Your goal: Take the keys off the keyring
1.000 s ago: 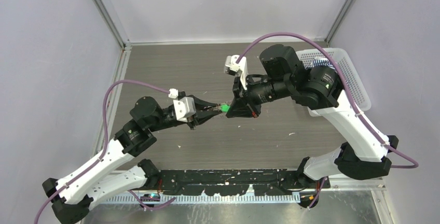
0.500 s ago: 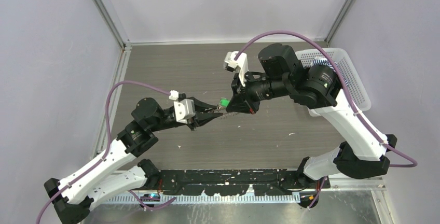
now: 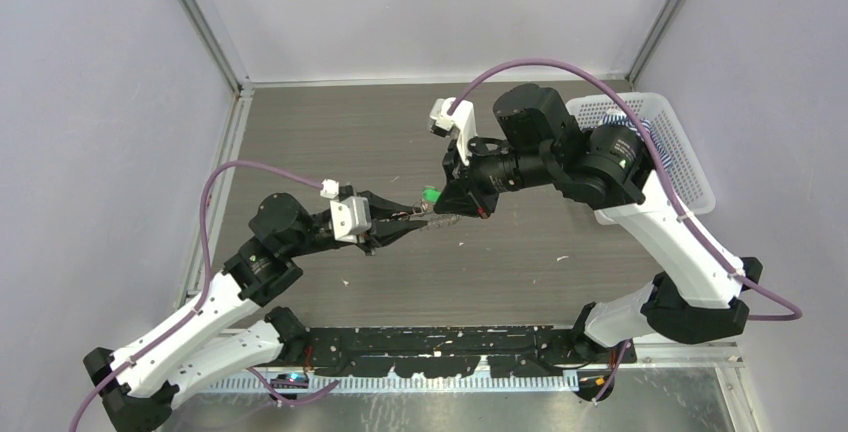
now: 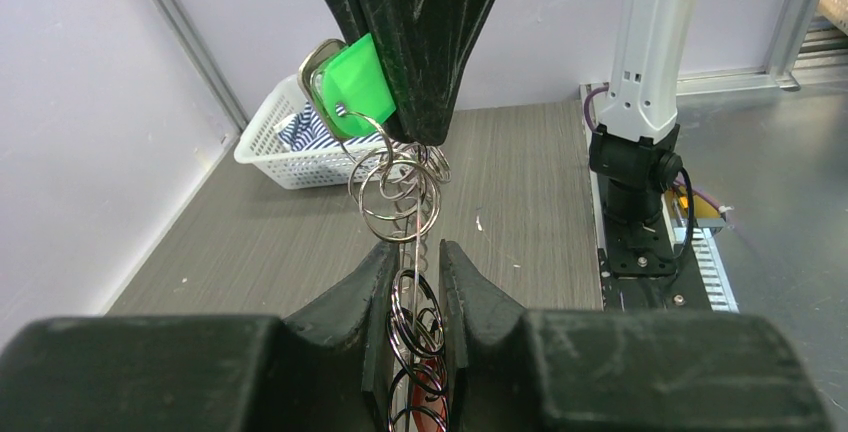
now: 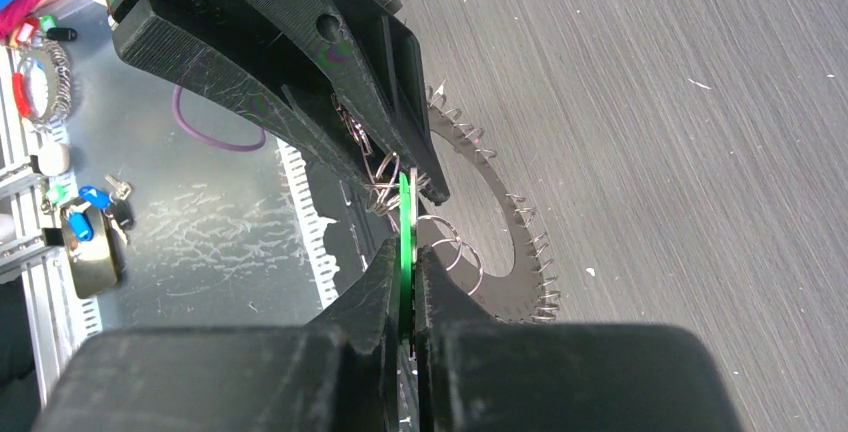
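A key with a bright green plastic head hangs above the table between the two arms, and my right gripper is shut on that head. Below it trails the keyring, a chain of linked silvery wire rings. My left gripper is shut on the lower rings, which fill the gap between its pads. In the top view the green key sits at the right gripper, with the left gripper just left of it. Other keys can be made out beyond the near table edge.
A white basket holding striped cloth stands at the table's right rear, also seen as the basket in the left wrist view. Loose keys and tags lie on the metal ledge beyond the near table edge.
The right gripper has moved the green key slightly toward the back. The left gripper has shifted a little toward the near edge, stretching the rings between them. Both grips are unchanged.
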